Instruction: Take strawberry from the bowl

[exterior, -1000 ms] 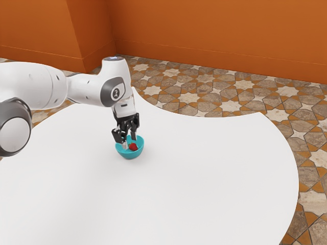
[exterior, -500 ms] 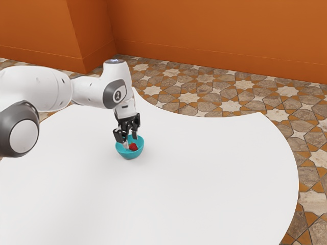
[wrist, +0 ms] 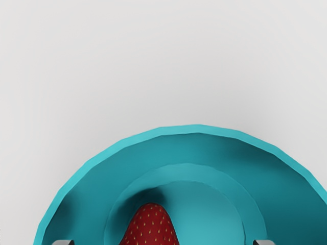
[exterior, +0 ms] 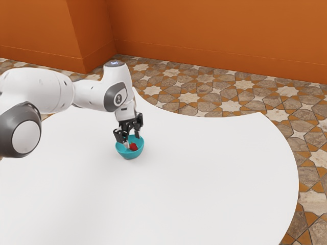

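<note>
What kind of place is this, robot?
It looks like an indoor room, maybe one for eating in, but I can't be sure. I see orange walls, a floor of star-patterned tiles, and a white table with a bowl on it.

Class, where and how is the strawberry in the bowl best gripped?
Probably by both flanks of the strawberry, behind its tip, from straight above: it narrows toward that tip, and the turquoise bowl rings it with a wall that hinders sideways approach.
</note>
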